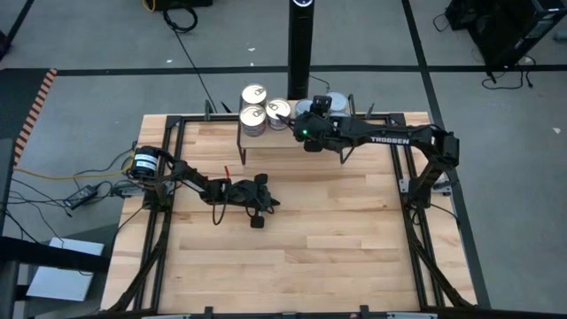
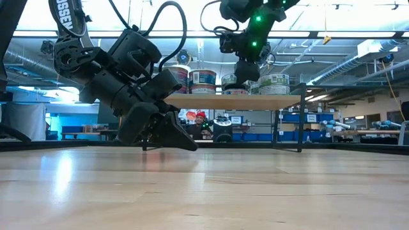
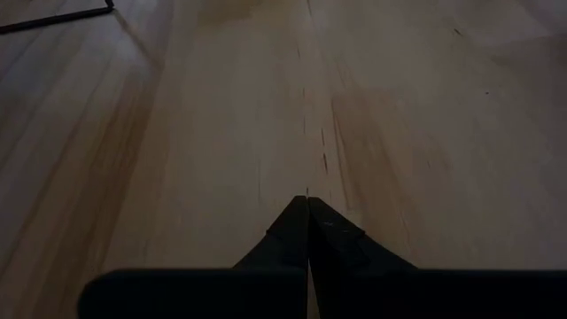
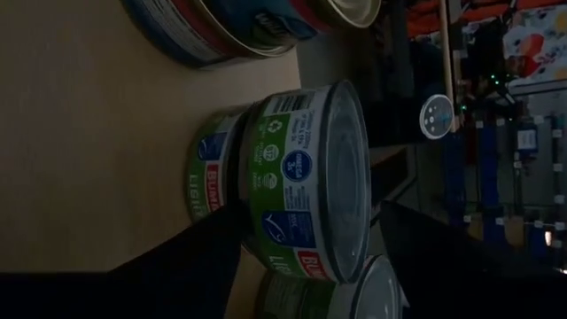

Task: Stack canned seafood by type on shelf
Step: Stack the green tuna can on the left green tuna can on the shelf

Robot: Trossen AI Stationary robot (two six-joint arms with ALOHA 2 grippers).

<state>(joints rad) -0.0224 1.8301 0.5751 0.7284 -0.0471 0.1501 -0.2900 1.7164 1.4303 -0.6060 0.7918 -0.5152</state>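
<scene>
high view: the right gripper (image 1: pixel 312 120) is reaching over the far end of the small raised light-wood shelf on thin black legs (image 1: pixel 283 127); pale gold-topped round flat tins (image 1: pixel 253 115) are sitting at its left part, blue-grey-topped tins (image 1: pixel 335 101) just behind the gripper. The left gripper (image 1: pixel 257 221) is resting low on the slatted wooden table (image 1: pixel 292 230), well apart from the shelf.
low view: left gripper (image 2: pixel 182 139) is lying nearly on the table, fingers pressed together, holding nothing. Right gripper (image 2: pixel 246 71) is hanging down onto the shelf plank (image 2: pixel 236 101), among the stacked tins (image 2: pixel 203 80).
left wrist view: both dark fingers (image 3: pixel 288 235) are meeting in a point, closed and empty, bare table beyond.
right wrist view: fingers (image 4: pixel 199 252) are standing spread either side of a green-labelled, plain-topped tin (image 4: pixel 306 186) that is sitting on another like it; not clamping it, a gap is showing on the one side where it can be seen.
handling: tins are probably rigid, fairly heavy for size, smooth-sided and slippery; best taken across the round side wall, level, since stacks could slide or topple.
</scene>
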